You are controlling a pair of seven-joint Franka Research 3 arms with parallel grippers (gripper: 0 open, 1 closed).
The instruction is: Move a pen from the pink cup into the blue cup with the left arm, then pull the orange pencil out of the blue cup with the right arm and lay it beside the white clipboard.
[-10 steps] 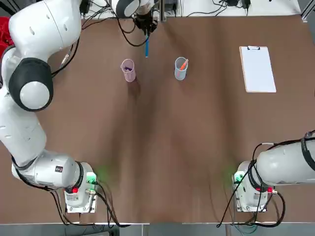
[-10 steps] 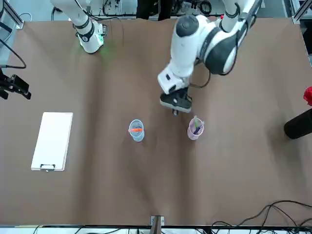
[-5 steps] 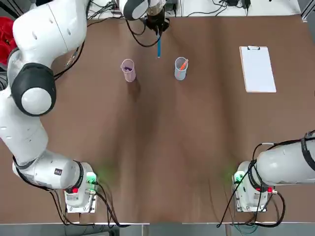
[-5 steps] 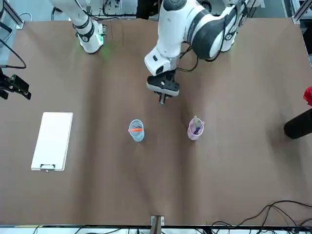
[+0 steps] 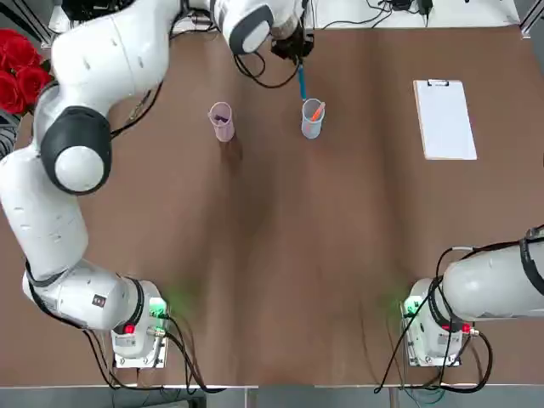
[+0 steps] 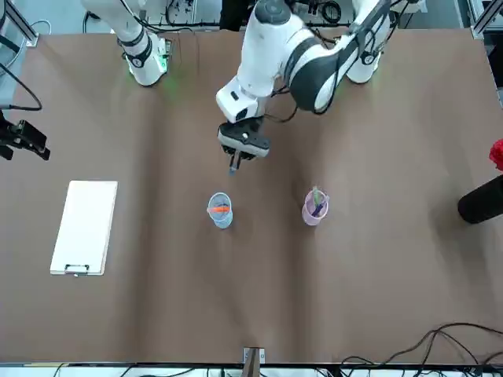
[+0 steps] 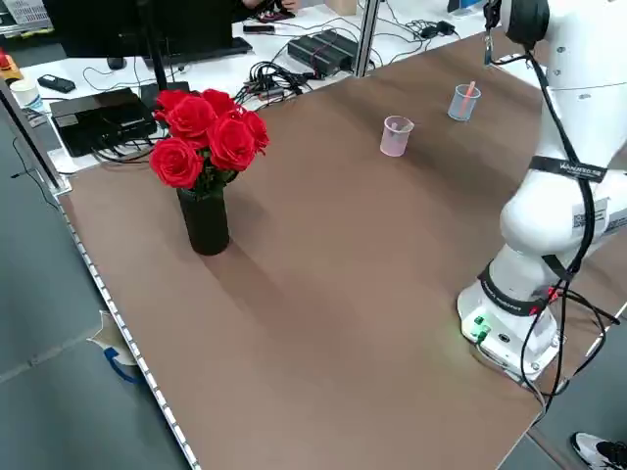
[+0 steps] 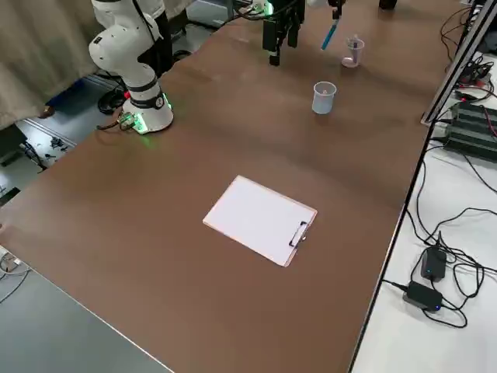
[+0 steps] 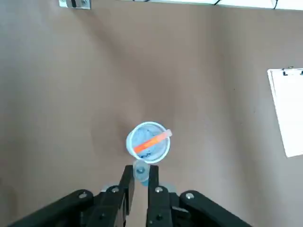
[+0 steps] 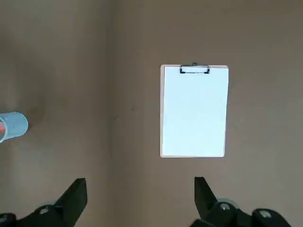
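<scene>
two cups stand near the desk's far edge, a pink cup point(image 5: 222, 121) and a blue cup point(image 5: 312, 119), well apart. one orange pencil point(image 5: 316, 110) leans inside the blue cup. one light-blue pen point(image 5: 301, 84) hangs upright, pinched in the closed fingers of the left gripper point(image 5: 292, 47), in the air just beside the blue cup. one white clipboard point(image 5: 444, 119) lies flat toward the desk's right edge. the right gripper point(image 10: 137, 198) hovers parked with jaws wide apart, holding nothing.
</scene>
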